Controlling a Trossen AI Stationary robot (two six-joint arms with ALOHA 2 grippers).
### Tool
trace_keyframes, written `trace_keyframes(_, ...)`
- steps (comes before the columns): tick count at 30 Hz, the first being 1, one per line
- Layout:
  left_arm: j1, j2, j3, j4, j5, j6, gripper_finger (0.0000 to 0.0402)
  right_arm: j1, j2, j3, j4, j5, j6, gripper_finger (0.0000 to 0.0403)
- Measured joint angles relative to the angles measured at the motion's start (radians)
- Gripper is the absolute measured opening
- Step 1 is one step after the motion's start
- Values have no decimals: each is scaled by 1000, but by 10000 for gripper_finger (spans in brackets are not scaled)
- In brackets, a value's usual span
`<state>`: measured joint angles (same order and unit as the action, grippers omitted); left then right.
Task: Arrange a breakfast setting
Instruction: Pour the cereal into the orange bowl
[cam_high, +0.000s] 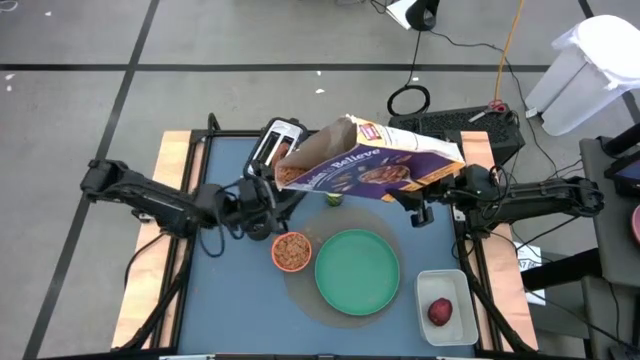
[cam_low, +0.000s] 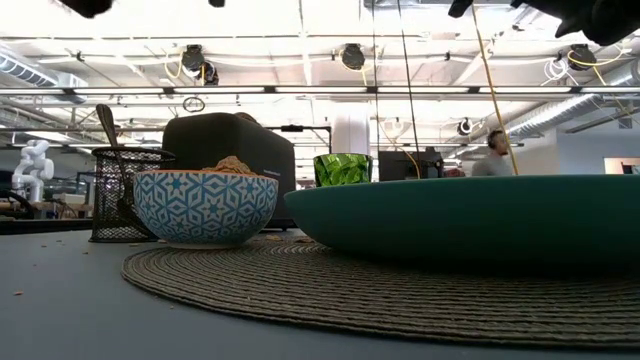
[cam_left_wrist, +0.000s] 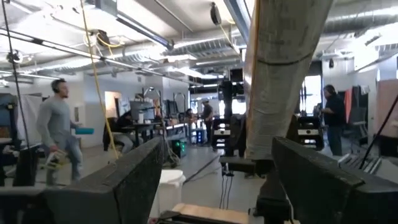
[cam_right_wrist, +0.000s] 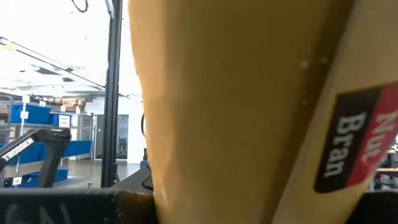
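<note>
Purple and tan, the cereal box (cam_high: 372, 160) is held high above the table (cam_high: 235, 290) between both arms, tilted with its open end toward the left side. The left gripper (cam_high: 268, 190) is placed at that open end, and the right gripper (cam_high: 425, 195) at the opposite end; the right wrist view is filled by the box's tan side (cam_right_wrist: 236, 106). In the left wrist view the box's edge (cam_left_wrist: 280, 68) is seen rising between the two dark fingers (cam_left_wrist: 118, 180), which are spread wider than the edge; whether it is gripped cannot be told. The right jaws are partly closed, gripping the box. Below the box, the bowl (cam_high: 291, 250) is seen filled with brown cereal, resting on a round woven mat (cam_low: 300, 280) just beside the large green plate (cam_high: 357, 272). A white tub (cam_high: 445, 305) with a dark-red fruit (cam_high: 440, 312) inside is set by the table's right edge. A small green glass (cam_high: 333, 198) stands behind the plate, and a black toaster (cam_high: 276, 142) is placed at the back.
</note>
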<state>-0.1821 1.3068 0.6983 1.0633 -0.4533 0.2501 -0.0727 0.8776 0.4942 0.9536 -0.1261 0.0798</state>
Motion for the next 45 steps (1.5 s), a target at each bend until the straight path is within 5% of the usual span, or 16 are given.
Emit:
trace_keyframes(13, 57, 192, 252, -57, 144, -28, 305, 0, 0, 0, 6, 0, -56, 171)
trace_keyframes(33, 70, 208, 399, -181, 191, -50, 303, 0, -1, 0, -39, 49, -122, 171)
trace_keyframes(45, 71, 208, 399, -183, 195, -23, 174, 0, -1, 0, -46, 49, -118, 174)
